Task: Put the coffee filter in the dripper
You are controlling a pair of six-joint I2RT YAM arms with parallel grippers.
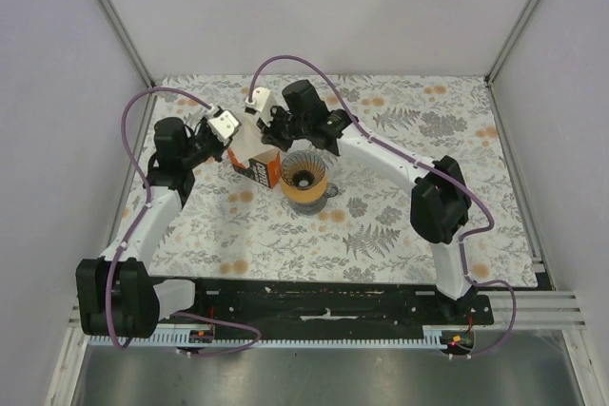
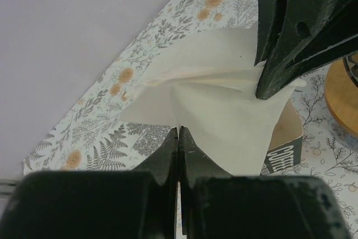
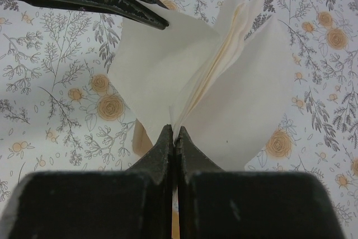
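A white ground printed with grey ferns and orange blossoms is seen on the flat tablecloth. The thin paper coffee filter is shown cream-white. The small cardboard carton is coloured orange with a dark panel lettered white, the ribbed see-through funnel-shaped dripper smoky grey with a tan collar.

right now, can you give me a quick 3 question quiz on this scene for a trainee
1. True or false: the dripper already holds the coffee filter.
2. Which gripper is shut on the filter? A) left gripper only B) right gripper only C) both
3. In the top view, what stands just left of the dripper?
Key: 1 false, the dripper looks empty; 2 C; 3 the orange carton.
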